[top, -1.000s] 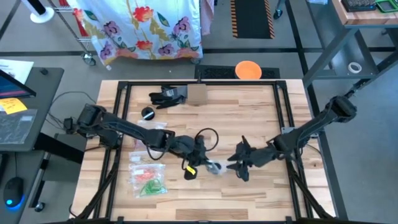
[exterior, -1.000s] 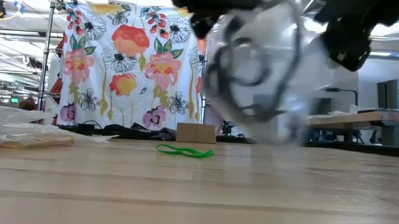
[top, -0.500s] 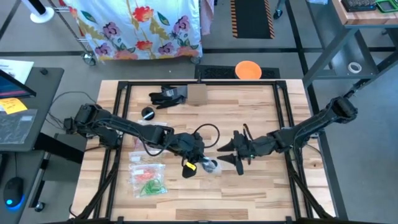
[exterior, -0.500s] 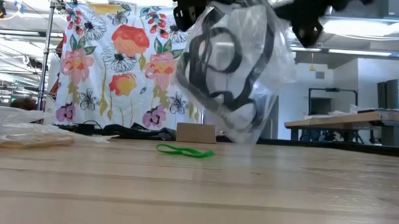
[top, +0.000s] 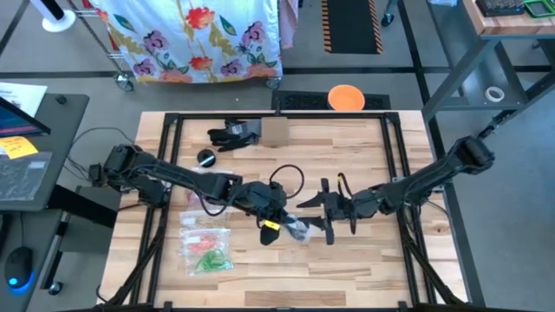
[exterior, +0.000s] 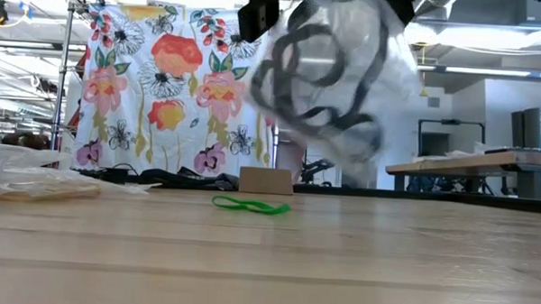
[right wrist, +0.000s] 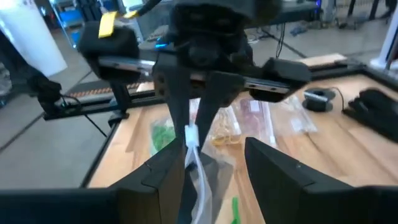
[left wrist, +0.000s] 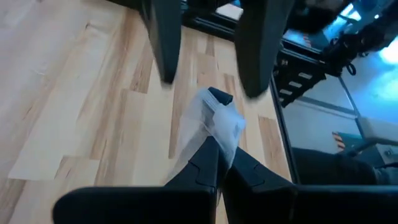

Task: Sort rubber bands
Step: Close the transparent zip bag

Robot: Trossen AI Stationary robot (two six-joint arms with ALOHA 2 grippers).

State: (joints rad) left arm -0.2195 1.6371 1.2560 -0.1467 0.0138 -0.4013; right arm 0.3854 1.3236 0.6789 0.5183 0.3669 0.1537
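A clear plastic bag (exterior: 332, 82) holding dark rubber bands (exterior: 309, 68) hangs above the table's middle. My left gripper (left wrist: 219, 146) is shut on it. My right gripper (right wrist: 214, 177) is open and faces the left one from the table's right; its fingers (left wrist: 165, 43) stand on either side of the bag's free end (left wrist: 217, 102). Whether one of them touches the bag, I cannot tell. One green rubber band (exterior: 251, 205) lies flat on the table under the bag. My left gripper pinches the clear bag by one edge (left wrist: 214, 127) between its two shut fingers, coming at a downward slant from the table's left. The bag is lifted clear of the table and hangs tilted beyond the fingertips (right wrist: 189, 134), its dark bands bunched inside.
Clear bags with red, orange and green bands (top: 206, 247) lie near the left front. A black cable loop (top: 290, 184) arches from my left arm's wrist. A cardboard box (top: 274, 130), a black bundle (top: 232, 134) and a black round thing (top: 206, 158) sit toward the far edge.
My right gripper has gone toward the table's left and a little toward the far edge, rolling its wrist, and now faces the bag. My left gripper has rolled and risen slightly. The bag has swung up and tilted, staying clear of the table.
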